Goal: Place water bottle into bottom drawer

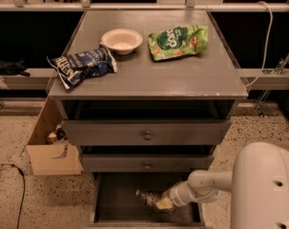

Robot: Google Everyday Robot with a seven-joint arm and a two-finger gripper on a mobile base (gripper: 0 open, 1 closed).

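Gripper (164,203) is inside the bottom drawer (115,209), right of its middle, pinching the water bottle (145,197), which points left over the drawer floor. Above the drawer: two knobbed drawers (146,132), then cabinet top (149,78) with chip bag (83,67), bowl (121,40), green pouch (177,42).

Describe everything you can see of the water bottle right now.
The water bottle is small, clear plastic, lying roughly on its side inside the open bottom drawer, right of the middle over the dark floor. Its free end points left; the other end is hidden by the robot's hand, which reaches in from the right and meets it. A pale label band shows near the hand. Whether it rests on the floor or hangs just above cannot be told.
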